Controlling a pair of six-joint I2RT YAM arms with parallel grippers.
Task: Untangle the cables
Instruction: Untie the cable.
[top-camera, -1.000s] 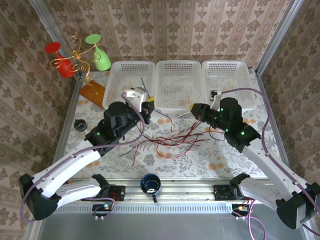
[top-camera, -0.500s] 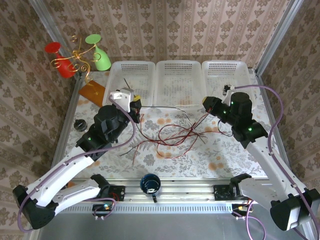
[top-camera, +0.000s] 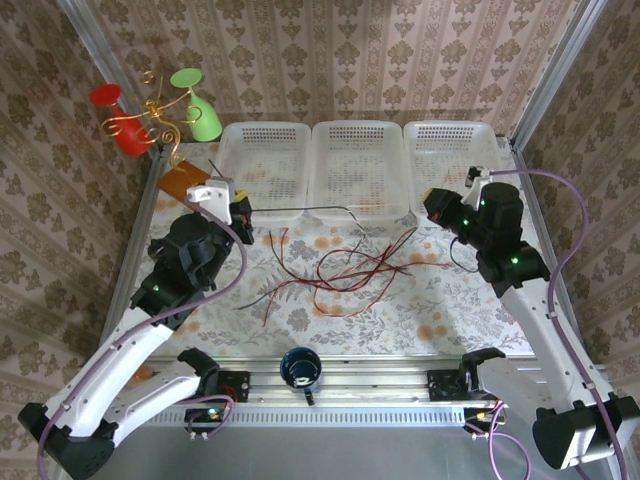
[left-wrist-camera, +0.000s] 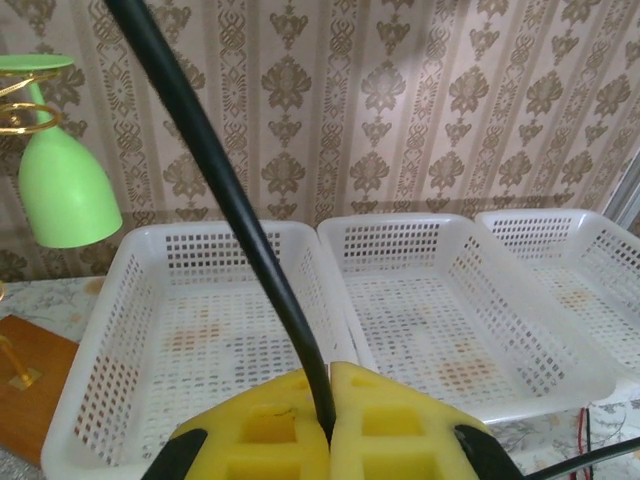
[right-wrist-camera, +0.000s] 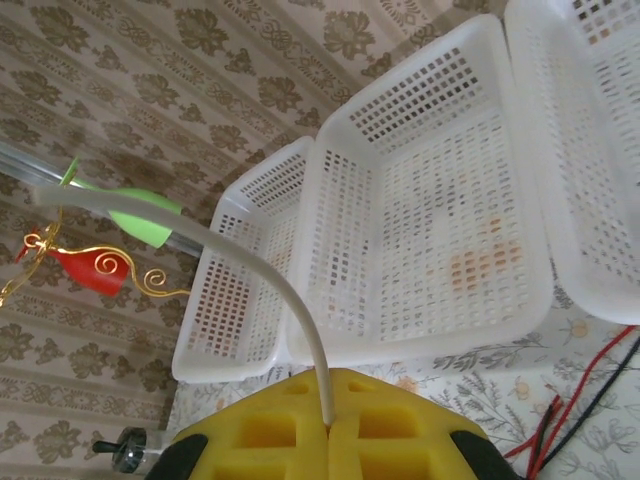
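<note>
The cables (top-camera: 345, 270) sprawl between the arms, one black strand (left-wrist-camera: 235, 215) running sideways from the left gripper's (left-wrist-camera: 330, 420) clamped jaws toward the right gripper (right-wrist-camera: 328, 425), which pinches what seems a pale strand (right-wrist-camera: 310, 345).

Bright, even light, soft faint shadows. Rising from the left claw (left-wrist-camera: 330, 425), the black cable (left-wrist-camera: 215, 170) blurs near the lens; the pale cable (right-wrist-camera: 310, 350) above the right claw (right-wrist-camera: 328, 430) is soft too; baskets (left-wrist-camera: 395, 222) beyond are sharp

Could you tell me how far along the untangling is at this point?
Done: little; the baskets hold no cables. In hand: left hand shut on a black cable, right hand on a pale cable. Remaining: the red-and-black tangle lies crossed on the table.
</note>
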